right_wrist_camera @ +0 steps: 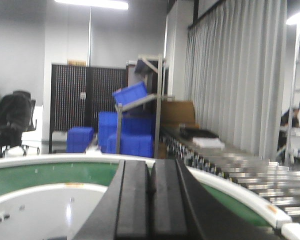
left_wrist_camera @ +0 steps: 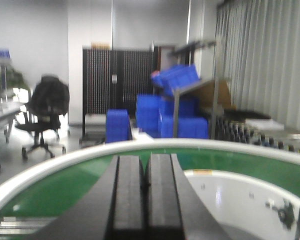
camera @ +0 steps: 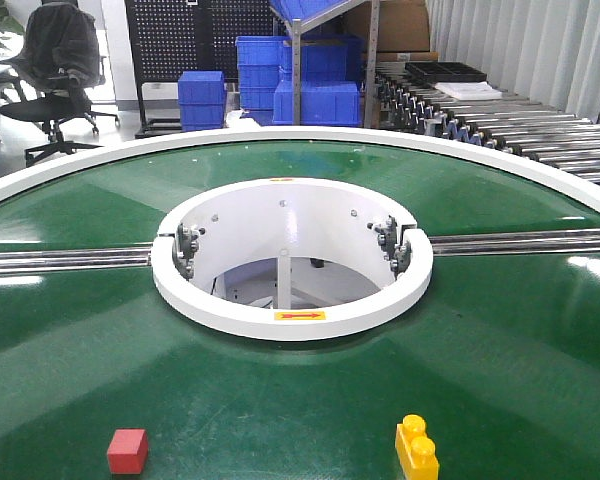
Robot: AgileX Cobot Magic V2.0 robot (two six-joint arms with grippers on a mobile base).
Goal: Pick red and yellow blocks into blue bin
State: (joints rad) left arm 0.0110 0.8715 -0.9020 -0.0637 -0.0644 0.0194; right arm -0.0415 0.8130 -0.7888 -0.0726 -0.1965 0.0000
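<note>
The red block (camera: 127, 450), a plain cube, rests on the green belt at the front left. At the front right lies the yellow block (camera: 417, 447), a brick with two round studs, partly cut off by the frame's lower edge. Neither block shows in the wrist views. The blue bin is out of view. My left gripper (left_wrist_camera: 145, 159) is shut with nothing between its pads, held above the belt and facing the room. My right gripper (right_wrist_camera: 151, 164) is also shut and empty, likewise above the belt. Neither gripper appears in the front view.
A white ring (camera: 292, 322) surrounds an open hole in the middle of the green round belt (camera: 70, 330). Metal strips (camera: 60, 260) cross the belt at both sides. A roller conveyor (camera: 520, 125) runs at the back right. Ribbed blue crates (camera: 315, 100) and an office chair (camera: 55, 70) stand behind.
</note>
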